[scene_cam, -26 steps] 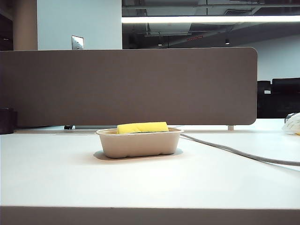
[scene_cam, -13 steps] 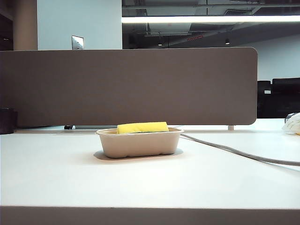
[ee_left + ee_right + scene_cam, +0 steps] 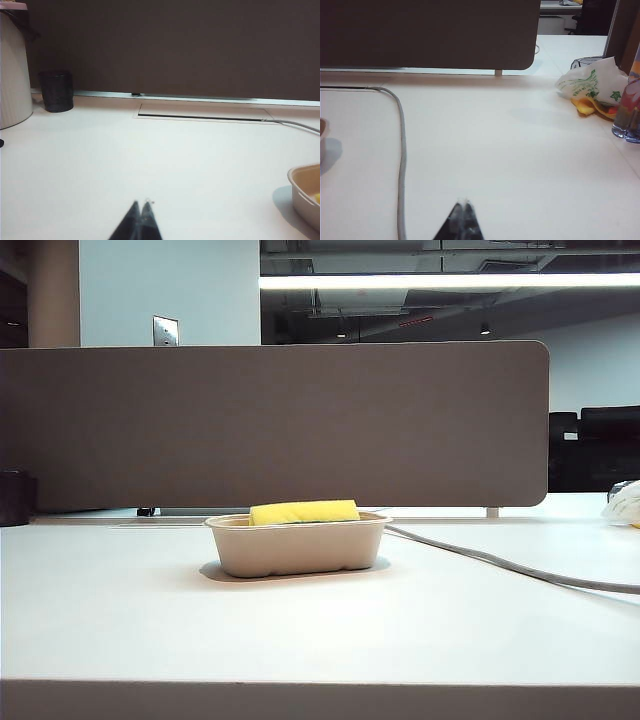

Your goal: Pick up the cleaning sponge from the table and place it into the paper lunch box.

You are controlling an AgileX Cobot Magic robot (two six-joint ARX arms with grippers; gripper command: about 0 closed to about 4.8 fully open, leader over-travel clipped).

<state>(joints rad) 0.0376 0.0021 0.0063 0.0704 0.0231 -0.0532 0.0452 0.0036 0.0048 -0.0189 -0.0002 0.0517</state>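
The sponge [image 3: 304, 512] lay in the box [image 3: 296, 548] at frame centre, task apparently complete, so the left gripper [image 3: 140, 205] and right gripper [image 3: 464, 203] sat pinched together, empty, clear of it.

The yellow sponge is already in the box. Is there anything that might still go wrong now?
Not much, but a little. The bright yellow foam cleaning sponge sticks up above the rim of the beige paper-pulp lunch box, so a bump might tip it out. A grey cable lies on the white table close beside the box; an arm could snag it. Both the left end effector and right end effector are shut and away from the box.
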